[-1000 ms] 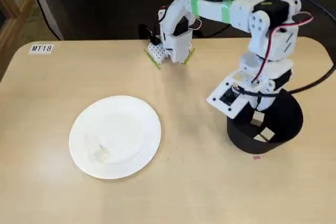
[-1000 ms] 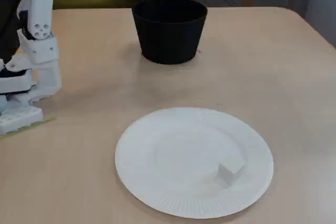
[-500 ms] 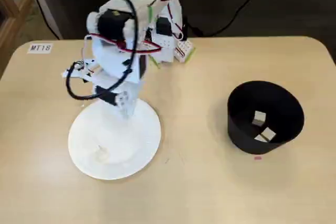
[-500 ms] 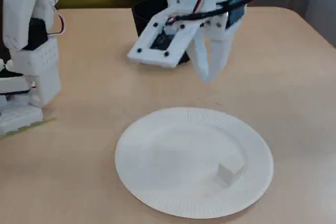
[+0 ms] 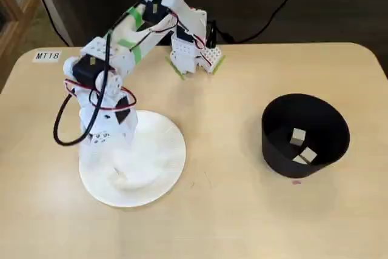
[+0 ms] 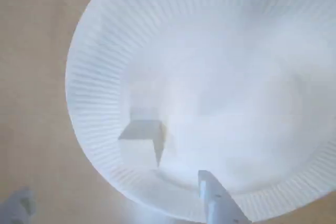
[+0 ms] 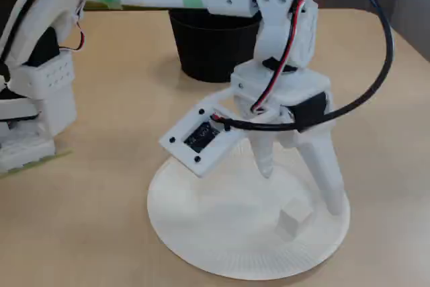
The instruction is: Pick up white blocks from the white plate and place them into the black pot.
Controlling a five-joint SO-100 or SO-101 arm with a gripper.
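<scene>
The gripper (image 7: 299, 191) hangs over the white plate (image 7: 201, 233) with its two fingers spread apart and empty. One white block (image 7: 293, 222) lies on the plate just below and between the fingertips, untouched. Farther back, the black pot (image 5: 327, 127) stands well apart, holding two blocks (image 5: 301, 145).

The arm (image 5: 127, 34) swung from the pot (image 5: 306, 134) and lowered its spread fingers (image 7: 329, 186) over the plate (image 7: 201, 233) by the block (image 7: 291, 222).
</scene>
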